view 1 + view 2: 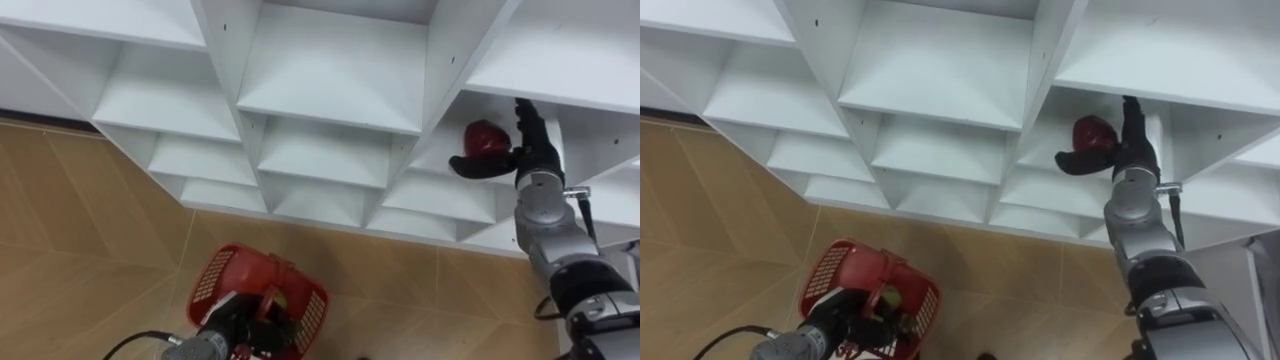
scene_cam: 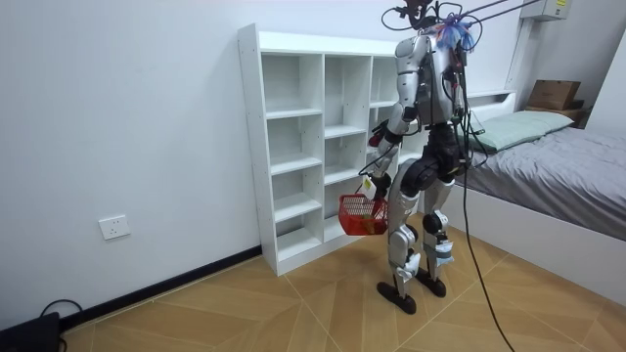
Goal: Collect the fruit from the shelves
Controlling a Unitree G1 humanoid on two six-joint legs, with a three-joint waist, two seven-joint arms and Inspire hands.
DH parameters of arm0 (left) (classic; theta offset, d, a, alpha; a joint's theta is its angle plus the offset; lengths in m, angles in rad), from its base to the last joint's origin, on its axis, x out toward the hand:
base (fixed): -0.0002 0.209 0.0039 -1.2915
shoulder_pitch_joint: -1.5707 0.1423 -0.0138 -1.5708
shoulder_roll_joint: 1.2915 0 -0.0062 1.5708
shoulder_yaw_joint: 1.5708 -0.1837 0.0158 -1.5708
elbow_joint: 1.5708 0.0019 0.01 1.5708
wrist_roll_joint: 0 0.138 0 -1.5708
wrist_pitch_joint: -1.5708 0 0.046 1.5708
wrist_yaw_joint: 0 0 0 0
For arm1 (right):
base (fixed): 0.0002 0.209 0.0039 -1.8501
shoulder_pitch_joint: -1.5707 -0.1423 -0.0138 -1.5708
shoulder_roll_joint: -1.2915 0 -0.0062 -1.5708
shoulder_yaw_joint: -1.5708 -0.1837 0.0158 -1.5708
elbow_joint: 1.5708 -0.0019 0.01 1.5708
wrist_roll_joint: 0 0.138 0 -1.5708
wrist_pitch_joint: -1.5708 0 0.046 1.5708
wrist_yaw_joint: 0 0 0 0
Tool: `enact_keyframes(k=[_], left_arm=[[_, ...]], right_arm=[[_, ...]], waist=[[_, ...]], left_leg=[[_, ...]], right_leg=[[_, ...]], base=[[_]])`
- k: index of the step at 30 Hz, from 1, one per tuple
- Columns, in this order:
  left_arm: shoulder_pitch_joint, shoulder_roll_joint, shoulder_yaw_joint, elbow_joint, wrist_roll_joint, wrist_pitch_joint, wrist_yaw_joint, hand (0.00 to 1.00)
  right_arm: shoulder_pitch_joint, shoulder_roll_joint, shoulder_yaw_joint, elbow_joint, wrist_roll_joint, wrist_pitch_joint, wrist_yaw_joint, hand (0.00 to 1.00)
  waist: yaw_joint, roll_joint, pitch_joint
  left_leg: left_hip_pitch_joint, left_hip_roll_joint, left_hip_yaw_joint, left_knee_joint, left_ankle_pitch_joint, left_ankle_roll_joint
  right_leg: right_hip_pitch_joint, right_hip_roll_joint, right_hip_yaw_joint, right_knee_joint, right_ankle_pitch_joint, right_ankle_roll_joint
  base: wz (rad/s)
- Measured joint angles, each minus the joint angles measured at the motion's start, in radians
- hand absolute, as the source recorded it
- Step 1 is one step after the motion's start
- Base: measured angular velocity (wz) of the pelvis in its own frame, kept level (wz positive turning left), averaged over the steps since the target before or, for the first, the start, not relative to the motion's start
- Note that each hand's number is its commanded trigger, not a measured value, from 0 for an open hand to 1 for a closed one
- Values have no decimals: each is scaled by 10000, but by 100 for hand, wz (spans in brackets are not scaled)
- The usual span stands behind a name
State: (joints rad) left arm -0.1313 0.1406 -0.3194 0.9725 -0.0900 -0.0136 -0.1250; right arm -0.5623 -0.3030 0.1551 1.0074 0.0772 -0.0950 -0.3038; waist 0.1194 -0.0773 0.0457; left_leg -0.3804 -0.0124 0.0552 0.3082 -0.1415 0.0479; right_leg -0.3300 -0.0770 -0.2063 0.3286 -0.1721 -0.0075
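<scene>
Right hand [image 1: 530, 152] spread: fingers straight up, thumb under red apple [image 1: 485, 138] on closet [image 1: 330, 80] shelf; apple round, no clear long axis. Left hand [image 1: 240, 335] grips red basket [image 1: 213, 275].

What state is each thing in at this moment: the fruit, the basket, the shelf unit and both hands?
red fruit: in a compartment, not yet gripped.
white shelf unit: upright, open-fronted.
right hand: open, against the red fruit, thumb beneath it.
red basket: hanging upright by its handle.
left hand: shut on the red basket's handle.
</scene>
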Motion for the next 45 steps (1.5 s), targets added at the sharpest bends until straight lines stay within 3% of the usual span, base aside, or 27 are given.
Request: enact_keyframes(k=[34, 35, 36, 37, 38, 39, 45], left_arm=[[108, 114, -387, -502, -353, -8, 285, 100], [113, 113, -395, -508, -353, -8, 292, 100], [113, 113, -395, -508, -354, -8, 298, 100], [111, 114, -392, -508, -354, -8, 310, 100], [110, 116, -391, -508, -354, -8, 322, 100], [111, 116, -392, -508, -354, -8, 328, 100], [112, 105, -390, -508, -355, -7, 337, 100]], right_arm=[[-2, -11, 294, -177, -467, 58, -861, 0], [-2, -10, 306, -178, -468, 58, -862, 3], [-2, -10, 305, -179, -467, 58, -864, 37], [-2, -11, 304, -179, -467, 58, -870, 37], [-2, -11, 304, -179, -468, 58, -884, 82], [-2, -11, 304, -179, -468, 58, -904, 100], [-36, -159, 275, -311, -480, 57, -1311, 100]], waist=[[-18, -35, 19], [-17, -33, 18], [-17, -32, 17], [-15, -31, 17], [-12, -29, 16], [-12, -27, 15], [-7, -21, 13]], left_leg=[[-873, -4, -49, 26, 107, -19], [-880, -4, -57, 31, 107, -19], [-883, -4, -61, 31, 107, -19], [-888, -4, -66, 32, 107, -19], [-890, -4, -67, 32, 107, -19], [-890, -4, -67, 32, 107, -19], [-887, -1, -67, 51, 110, -23]], right_leg=[[-914, 53, -44, 170, 14, -23], [-915, 51, -59, 170, 14, -22], [-916, 51, -65, 171, 14, -22], [-918, 50, -71, 170, 14, -23], [-920, 50, -72, 170, 14, -23], [-920, 50, -72, 170, 14, -22], [-916, 54, -60, 171, 15, -24]], base=[[0], [0], [0], [0], [0], [0], [0]])
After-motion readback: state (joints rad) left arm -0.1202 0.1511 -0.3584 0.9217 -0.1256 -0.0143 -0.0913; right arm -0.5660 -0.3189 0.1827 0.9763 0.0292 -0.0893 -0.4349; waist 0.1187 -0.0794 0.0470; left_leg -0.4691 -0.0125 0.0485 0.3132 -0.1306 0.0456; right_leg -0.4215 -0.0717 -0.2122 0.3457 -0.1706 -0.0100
